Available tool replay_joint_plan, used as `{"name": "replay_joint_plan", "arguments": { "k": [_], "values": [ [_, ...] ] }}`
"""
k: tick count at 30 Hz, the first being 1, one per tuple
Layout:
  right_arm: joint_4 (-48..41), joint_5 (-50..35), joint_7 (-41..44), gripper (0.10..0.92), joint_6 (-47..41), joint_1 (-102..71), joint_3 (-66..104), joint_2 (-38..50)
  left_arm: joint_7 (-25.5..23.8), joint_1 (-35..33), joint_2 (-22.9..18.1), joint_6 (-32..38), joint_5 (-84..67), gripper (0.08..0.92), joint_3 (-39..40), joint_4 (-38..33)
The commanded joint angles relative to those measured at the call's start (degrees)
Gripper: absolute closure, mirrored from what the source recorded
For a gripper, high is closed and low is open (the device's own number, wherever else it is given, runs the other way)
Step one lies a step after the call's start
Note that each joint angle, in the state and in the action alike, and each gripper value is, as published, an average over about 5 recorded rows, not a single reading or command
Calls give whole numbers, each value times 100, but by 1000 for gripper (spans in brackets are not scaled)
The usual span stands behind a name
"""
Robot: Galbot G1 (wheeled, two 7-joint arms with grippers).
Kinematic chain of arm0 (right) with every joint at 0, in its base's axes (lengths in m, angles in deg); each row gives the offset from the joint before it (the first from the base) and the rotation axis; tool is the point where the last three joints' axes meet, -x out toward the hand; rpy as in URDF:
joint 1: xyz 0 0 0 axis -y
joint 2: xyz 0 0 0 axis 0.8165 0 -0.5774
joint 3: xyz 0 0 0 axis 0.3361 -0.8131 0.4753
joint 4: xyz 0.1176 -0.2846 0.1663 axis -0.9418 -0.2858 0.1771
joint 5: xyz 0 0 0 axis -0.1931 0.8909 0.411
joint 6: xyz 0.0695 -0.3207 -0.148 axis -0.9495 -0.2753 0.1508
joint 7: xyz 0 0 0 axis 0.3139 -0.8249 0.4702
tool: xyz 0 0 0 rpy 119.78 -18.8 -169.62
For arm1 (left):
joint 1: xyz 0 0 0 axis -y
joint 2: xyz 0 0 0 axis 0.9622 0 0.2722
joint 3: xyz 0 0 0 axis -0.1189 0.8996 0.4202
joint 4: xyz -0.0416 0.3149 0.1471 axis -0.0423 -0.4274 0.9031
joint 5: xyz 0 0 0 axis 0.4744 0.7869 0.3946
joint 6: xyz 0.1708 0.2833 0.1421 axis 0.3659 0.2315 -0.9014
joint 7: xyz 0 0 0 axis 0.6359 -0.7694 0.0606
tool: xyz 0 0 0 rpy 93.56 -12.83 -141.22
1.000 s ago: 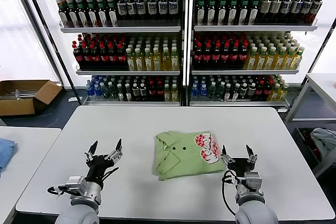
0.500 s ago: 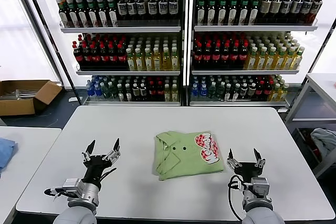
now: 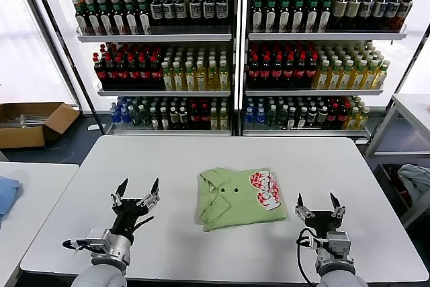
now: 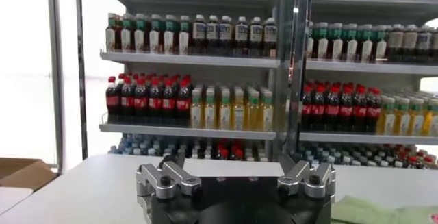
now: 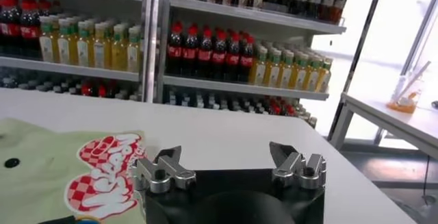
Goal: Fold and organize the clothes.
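So the light green polo shirt (image 3: 240,197) is laid folded into a neat rectangle near the middle of the white table (image 3: 201,156), collar toward the robot's left and the red-and-white graphic print (image 3: 265,189) toward its right. Small dark buttons can be made out on the front. In the right wrist view the print (image 5: 104,172) is seen close by, with one button beside it on the green cloth.

The left gripper (image 3: 136,191) is held above the table's near left part, well apart from the shirt, jaws spread wide and nothing pinched between them. The right gripper (image 3: 317,201) is held over the table near the shirt's right edge, not touching it, jaws spread wide too and empty. Both sets of fingers are pointed away from the robot, toward the shelves.

Behind the table, the drink shelves (image 3: 232,35) are packed with rows of bottles. An open cardboard box (image 3: 30,123) is sat on the floor off to the left, and a bit of blue cloth (image 3: 6,193) is seen on a neighbouring table at the left edge.
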Motion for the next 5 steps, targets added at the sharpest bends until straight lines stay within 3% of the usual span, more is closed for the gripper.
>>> {"name": "replay_joint_plan", "arguments": {
  "k": [1,5],
  "values": [
    [119,70,40,203,12,-82,33,-10,-35,37,-16,-12,82,177,77,83],
    [145,62,64,203,12,-84,31,-36,3,73,-23,-25,66,177,111,113]
  ]
}}
